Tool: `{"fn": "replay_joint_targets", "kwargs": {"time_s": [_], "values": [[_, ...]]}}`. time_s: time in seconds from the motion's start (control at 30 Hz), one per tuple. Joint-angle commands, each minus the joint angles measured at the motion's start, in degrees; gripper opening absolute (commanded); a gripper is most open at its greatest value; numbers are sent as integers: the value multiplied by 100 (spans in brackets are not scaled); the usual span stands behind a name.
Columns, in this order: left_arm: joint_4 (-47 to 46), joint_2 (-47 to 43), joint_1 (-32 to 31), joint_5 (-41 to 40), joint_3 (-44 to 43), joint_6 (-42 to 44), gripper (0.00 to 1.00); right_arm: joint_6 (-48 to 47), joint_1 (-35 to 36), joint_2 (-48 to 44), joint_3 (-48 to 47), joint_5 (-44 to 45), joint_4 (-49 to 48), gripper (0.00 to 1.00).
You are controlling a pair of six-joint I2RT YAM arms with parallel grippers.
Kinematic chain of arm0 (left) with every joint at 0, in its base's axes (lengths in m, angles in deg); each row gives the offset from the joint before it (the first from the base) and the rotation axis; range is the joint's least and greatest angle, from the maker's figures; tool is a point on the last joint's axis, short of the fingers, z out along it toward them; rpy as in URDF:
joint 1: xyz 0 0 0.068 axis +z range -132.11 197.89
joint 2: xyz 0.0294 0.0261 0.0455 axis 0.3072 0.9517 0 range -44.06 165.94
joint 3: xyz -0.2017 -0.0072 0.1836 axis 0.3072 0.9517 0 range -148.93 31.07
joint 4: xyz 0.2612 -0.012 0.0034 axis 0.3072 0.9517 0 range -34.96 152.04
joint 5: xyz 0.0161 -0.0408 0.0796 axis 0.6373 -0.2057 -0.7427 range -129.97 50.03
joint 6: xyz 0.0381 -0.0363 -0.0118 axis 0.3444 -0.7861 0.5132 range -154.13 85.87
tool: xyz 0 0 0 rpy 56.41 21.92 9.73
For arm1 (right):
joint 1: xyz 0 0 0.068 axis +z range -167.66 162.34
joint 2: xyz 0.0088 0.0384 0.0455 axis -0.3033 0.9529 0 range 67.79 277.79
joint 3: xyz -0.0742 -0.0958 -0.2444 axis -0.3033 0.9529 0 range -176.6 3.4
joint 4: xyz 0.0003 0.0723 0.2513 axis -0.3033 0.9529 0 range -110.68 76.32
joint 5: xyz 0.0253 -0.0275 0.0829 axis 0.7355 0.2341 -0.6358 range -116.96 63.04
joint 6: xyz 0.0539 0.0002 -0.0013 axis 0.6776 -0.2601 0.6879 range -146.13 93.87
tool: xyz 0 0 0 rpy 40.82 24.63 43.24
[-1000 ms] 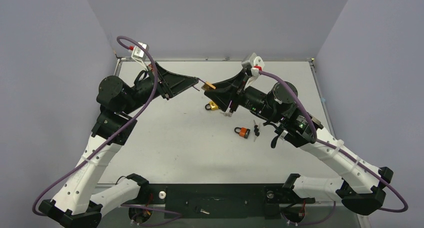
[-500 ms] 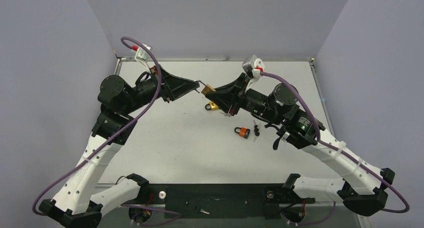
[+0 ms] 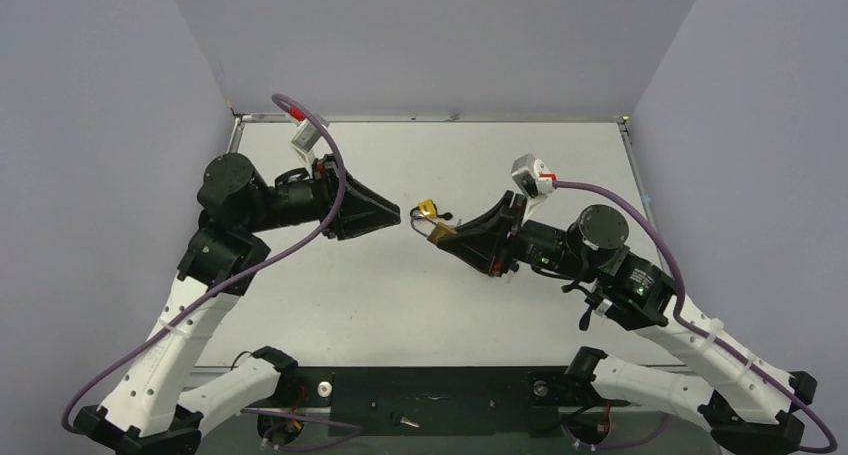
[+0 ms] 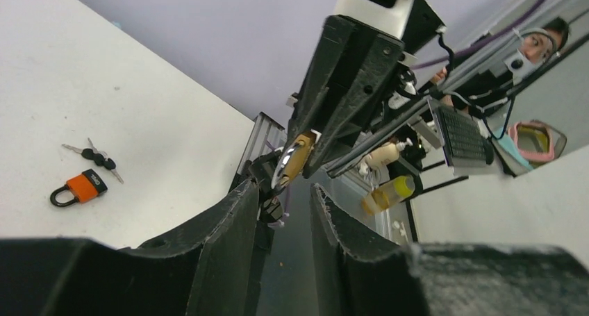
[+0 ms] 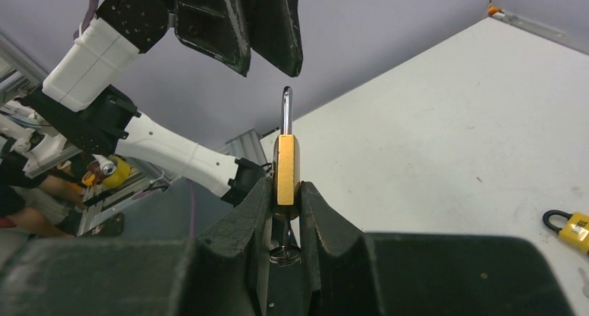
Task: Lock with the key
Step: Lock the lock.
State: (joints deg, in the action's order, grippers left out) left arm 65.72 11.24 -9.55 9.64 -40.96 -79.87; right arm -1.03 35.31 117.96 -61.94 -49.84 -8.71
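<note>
Plain lavender walls (image 3: 430,35) close in a pale bench (image 3: 330,295) on three sides. Above its middle the right fingers (image 5: 243,222) clamp a brass padlock (image 5: 285,170), shackle pointing sideways toward the left fingers. The key (image 5: 281,250) hangs on its ring behind the padlock's body, between those fingers. The left fingers (image 4: 222,233) stand partly apart and empty, near the shackle. A yellow padlock (image 3: 428,211) lies on the bench nearby. An orange padlock (image 4: 80,189) lies beside black-headed keys (image 4: 97,158).

Plain lavender walls (image 3: 430,45) box in a white table (image 3: 330,305) on three sides, a metal rim (image 3: 560,121) along its far edge. Light's even and soft. Past the table's edge, a keyboard (image 4: 464,132) shows.
</note>
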Motion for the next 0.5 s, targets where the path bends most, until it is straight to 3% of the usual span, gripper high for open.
{"fn": "replay_joint_targets", "kwargs": {"time_s": [0.0, 0.23, 0.47], "values": [[-160, -146, -90, 662, -60, 486, 31, 423, 28, -162, 178, -496, -291, 0], [828, -13, -502, 634, -316, 1705, 36, 787, 35, -168, 244, -920, -485, 0], [1097, 84, -794, 419, -326, 2055, 36, 802, 38, -269, 220, -934, -303, 0]]}}
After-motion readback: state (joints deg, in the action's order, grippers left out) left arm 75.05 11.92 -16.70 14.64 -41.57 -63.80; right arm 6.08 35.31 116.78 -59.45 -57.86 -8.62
